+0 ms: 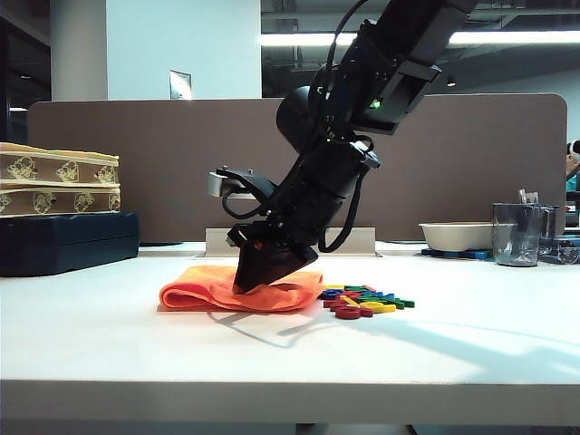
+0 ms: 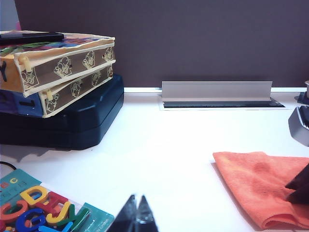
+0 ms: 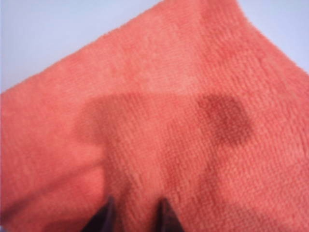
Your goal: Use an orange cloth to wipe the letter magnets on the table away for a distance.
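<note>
The orange cloth [image 1: 199, 292] lies folded on the white table [image 1: 272, 358], left of centre. My right gripper [image 1: 249, 283] points down into its middle. In the right wrist view both fingertips press into the orange cloth [image 3: 154, 96], and the fabric lies flat between them at my right gripper [image 3: 136, 209]. The letter magnets [image 1: 362, 299] lie in a small coloured heap just right of the cloth, apart from the fingers. My left gripper [image 2: 135, 207] is shut and empty, hovering over bare table, well left of the orange cloth [image 2: 260, 183].
Two patterned boxes [image 1: 59, 186] are stacked on a dark blue case [image 1: 68, 240] at the far left. A white bowl [image 1: 458, 236] and a clear cup [image 1: 517, 233] stand at the back right. The brown partition [image 1: 163, 163] backs the table. A teal card of letters [image 2: 34, 208] lies near my left gripper.
</note>
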You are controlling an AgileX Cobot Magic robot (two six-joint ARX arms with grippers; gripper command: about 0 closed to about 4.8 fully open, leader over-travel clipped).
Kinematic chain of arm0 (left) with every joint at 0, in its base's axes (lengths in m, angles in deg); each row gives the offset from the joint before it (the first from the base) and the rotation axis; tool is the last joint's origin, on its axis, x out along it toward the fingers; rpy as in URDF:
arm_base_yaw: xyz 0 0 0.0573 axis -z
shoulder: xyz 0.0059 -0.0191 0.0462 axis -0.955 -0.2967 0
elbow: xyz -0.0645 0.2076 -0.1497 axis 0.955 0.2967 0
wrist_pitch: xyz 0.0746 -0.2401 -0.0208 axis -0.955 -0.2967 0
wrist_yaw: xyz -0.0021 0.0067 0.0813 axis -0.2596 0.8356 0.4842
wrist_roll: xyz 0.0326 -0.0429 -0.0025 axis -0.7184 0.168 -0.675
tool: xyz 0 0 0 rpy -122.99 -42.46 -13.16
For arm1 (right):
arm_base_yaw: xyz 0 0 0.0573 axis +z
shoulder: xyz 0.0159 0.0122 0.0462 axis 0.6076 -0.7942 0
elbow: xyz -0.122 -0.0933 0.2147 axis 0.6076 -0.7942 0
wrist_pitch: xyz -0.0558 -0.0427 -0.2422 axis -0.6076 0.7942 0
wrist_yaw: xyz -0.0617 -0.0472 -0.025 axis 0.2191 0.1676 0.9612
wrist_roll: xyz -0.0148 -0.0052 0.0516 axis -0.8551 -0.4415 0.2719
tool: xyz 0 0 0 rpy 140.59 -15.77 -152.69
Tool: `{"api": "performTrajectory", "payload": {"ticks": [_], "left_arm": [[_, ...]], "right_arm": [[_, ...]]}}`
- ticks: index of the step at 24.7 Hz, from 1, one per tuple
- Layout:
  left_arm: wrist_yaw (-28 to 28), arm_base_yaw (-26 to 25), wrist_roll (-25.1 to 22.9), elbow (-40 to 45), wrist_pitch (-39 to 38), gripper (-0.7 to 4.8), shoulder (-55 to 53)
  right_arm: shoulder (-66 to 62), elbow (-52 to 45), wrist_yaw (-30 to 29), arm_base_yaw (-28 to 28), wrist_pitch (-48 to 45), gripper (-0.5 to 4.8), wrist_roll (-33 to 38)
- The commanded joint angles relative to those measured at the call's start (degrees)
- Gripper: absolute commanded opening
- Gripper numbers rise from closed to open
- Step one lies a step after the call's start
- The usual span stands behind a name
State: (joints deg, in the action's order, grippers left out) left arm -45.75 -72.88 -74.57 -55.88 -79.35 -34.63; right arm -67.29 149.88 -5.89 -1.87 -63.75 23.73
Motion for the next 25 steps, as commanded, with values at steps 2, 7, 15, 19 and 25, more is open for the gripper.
{"api": "performTrajectory", "payload": {"ticks": [2,7,15,19,25], "left_arm": [[0.0,0.0,-0.3,-0.3,0.7,-0.06,0.0],[0.0,0.0,-0.3,-0.3,0.7,-0.06,0.0],[0.0,0.0,-0.3,-0.3,0.8,-0.06,0.0],[0.0,0.0,-0.3,-0.3,0.8,-0.06,0.0],[0.0,0.0,-0.3,-0.3,0.8,-0.06,0.0]], "right_arm": [[0.4,0.0,-0.2,0.1,5.2,1.12,-2.9],[0.5,0.0,0.1,-0.3,8.1,0.92,-4.1],[0.5,0.0,0.5,-2.4,11.8,0.83,-4.4],[1.1,-0.1,0.5,-3.1,12.5,0.51,-5.0],[4.6,-0.1,0.7,-3.8,13.0,0.43,-5.6]]}}
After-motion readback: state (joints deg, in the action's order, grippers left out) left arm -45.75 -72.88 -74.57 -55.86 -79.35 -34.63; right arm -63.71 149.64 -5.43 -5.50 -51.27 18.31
